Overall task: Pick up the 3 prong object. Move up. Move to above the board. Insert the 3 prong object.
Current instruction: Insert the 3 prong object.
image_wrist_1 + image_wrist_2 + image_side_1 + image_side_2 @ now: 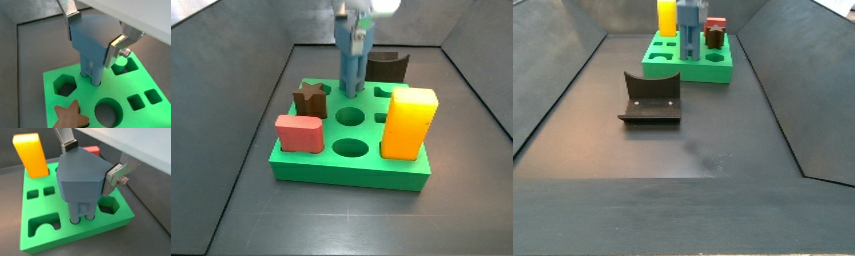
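Three of the four steps look done, by my judgement: the tall, slender light-blue plastic 3 prong object is lifted, carried over the large flat bright-green board, and its prongs now meet the board's top near the far edge. Only the seating and release seem left.

The gripper stands directly above the board, its flat silver fingers closed against the blue piece's wide head.

In both wrist views the prong tips reach their holes, but I cannot tell how deep they sit. The tall orange-yellow block, the pink-red block and the brown star-shaped block occupy other places on the board; the dark brown arch-shaped block stands on the floor. In a side view, the fixture stands mid-floor; the board is small and partly hidden there.
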